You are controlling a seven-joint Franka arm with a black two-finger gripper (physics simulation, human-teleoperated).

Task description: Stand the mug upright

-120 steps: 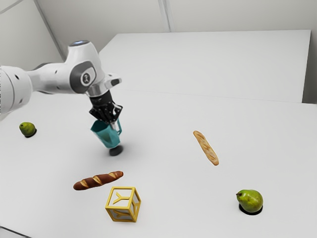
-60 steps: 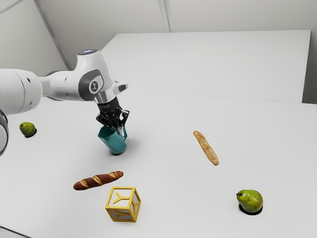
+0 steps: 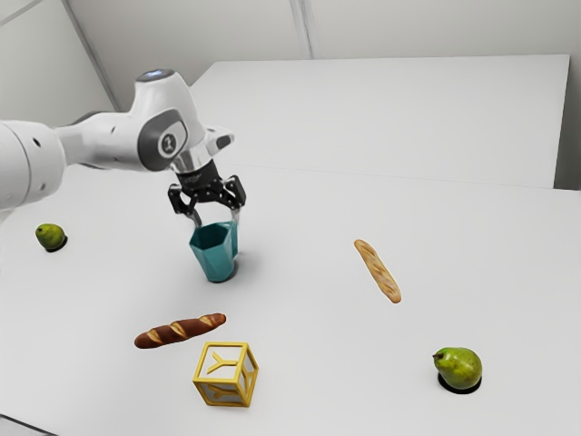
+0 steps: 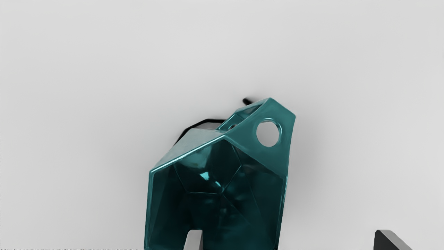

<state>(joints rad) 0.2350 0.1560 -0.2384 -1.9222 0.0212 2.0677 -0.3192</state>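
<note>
in the exterior view the gripper [image 3: 217,219] is spread wide just above the mug [image 3: 216,256], which sits below it, mouth up and close to upright; whether it leans slightly i cannot tell. the dark loaf [image 3: 180,331] and the yellow block [image 3: 226,374] lie apart from the gripper, on the camera's side.

in the wrist view one finger [image 4: 194,241] is over the mug's mouth, the other outside its rim, nothing pinched between them.
</note>
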